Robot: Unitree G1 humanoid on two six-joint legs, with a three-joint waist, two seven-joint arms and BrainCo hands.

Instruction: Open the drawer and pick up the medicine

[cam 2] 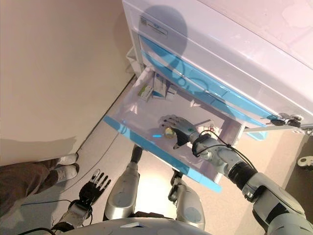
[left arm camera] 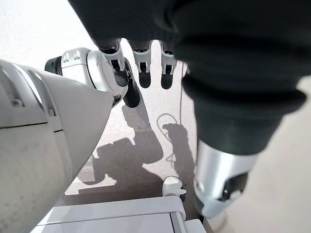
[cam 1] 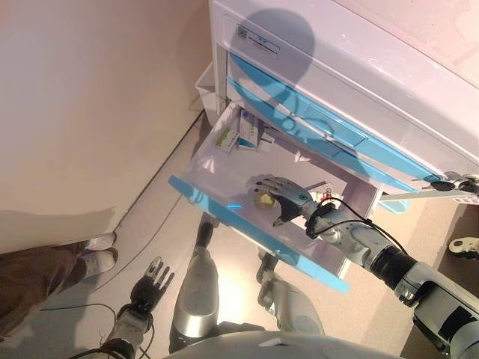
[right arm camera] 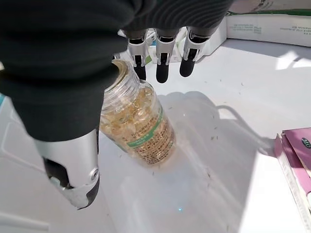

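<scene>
The lowest drawer [cam 1: 247, 224] of the white cabinet, with a blue front, stands pulled out. A clear medicine bottle [right arm camera: 138, 124] of yellow capsules with a green-edged label stands upright on the drawer floor [cam 1: 263, 200]. My right hand [cam 1: 284, 196] reaches into the drawer just above the bottle. In the right wrist view its fingers [right arm camera: 163, 68] are straight on one side of the bottle and the thumb [right arm camera: 73, 179] on the other, not closed on it. My left hand [cam 1: 150, 280] hangs low near the floor, its fingers relaxed.
The white cabinet [cam 1: 337, 67] with shut blue drawers rises above the open one. Several medicine boxes [cam 1: 243, 134] sit at the back of the drawer, and a pink box [right arm camera: 296, 155] lies near my right wrist. A person's shoes [cam 1: 97, 254] stand at the left by the wall.
</scene>
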